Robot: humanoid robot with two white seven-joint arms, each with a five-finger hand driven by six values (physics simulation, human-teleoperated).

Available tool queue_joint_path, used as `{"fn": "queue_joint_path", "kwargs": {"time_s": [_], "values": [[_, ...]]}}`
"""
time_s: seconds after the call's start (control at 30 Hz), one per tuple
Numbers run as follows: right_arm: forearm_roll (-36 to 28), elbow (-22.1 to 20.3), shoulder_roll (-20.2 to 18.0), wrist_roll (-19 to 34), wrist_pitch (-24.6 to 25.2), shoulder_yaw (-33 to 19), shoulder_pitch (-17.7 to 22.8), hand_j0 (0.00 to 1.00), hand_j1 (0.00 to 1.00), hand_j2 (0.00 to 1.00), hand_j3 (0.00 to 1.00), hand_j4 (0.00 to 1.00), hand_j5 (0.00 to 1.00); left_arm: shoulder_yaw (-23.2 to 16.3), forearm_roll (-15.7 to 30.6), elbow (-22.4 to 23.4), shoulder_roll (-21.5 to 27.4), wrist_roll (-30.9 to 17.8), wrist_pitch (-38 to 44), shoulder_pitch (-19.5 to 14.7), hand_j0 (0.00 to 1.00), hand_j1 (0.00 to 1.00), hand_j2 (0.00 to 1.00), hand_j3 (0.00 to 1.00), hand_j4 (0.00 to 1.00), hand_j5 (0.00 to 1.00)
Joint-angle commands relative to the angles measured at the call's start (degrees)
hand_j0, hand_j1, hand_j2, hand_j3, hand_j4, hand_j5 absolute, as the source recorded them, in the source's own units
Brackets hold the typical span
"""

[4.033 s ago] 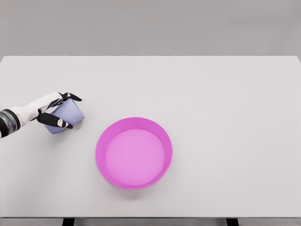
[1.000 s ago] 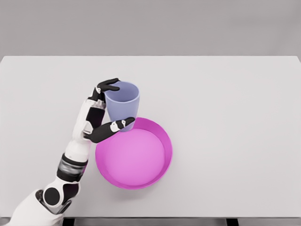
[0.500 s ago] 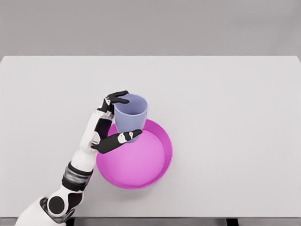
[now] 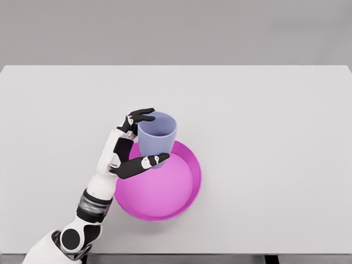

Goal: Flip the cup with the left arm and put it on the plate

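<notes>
Left hand (image 4: 127, 147) holds cup (image 4: 157, 135) above plate (image 4: 187, 190) rim.

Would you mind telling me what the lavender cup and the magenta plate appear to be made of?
The lavender cup looks like matte plastic: uniform colour, thin rim, no glints. The magenta plate likewise seems smooth plastic, evenly coloured, with soft shading. As a simulator render, neither is certain.

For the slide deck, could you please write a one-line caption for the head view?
Left hand holds an upright lavender cup over the magenta plate's upper-left rim.
</notes>
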Motion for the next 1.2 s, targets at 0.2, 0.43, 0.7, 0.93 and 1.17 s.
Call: {"fn": "queue_joint_path", "kwargs": {"time_s": [0.2, 0.43, 0.7, 0.93, 1.17], "values": [[0.01, 0.03, 0.00, 0.01, 0.00, 0.10, 0.00, 1.00, 1.00, 1.00, 1.00, 1.00, 1.00, 0.05, -0.09, -0.34, -0.11, -0.19, 0.03, -0.26, 0.77, 0.77, 0.77, 0.77, 0.77, 0.77], [0.01, 0.03, 0.00, 0.01, 0.00, 0.01, 0.00, 1.00, 1.00, 1.00, 1.00, 1.00, 1.00, 0.05, -0.09, -0.43, -0.46, -0.10, 0.03, -0.18, 0.84, 0.84, 0.84, 0.84, 0.84, 0.84], [0.01, 0.03, 0.00, 0.01, 0.00, 0.01, 0.00, 1.00, 1.00, 1.00, 1.00, 1.00, 1.00, 0.05, 0.09, -0.52, -0.46, -0.10, 0.03, -0.18, 0.93, 0.93, 0.93, 0.93, 0.93, 0.93], [0.01, 0.03, 0.00, 0.01, 0.00, 0.01, 0.00, 1.00, 1.00, 1.00, 1.00, 1.00, 1.00, 0.14, 0.17, -0.61, -0.38, -0.01, 0.03, 0.00, 0.95, 0.95, 0.95, 0.95, 0.95, 0.95], [0.01, 0.03, 0.00, 0.01, 0.00, 0.01, 0.00, 1.00, 1.00, 1.00, 1.00, 1.00, 1.00, 0.05, 1.58, -0.69, -0.38, 0.07, 0.03, 0.44, 0.96, 0.96, 0.96, 0.96, 0.96, 0.96]]}}
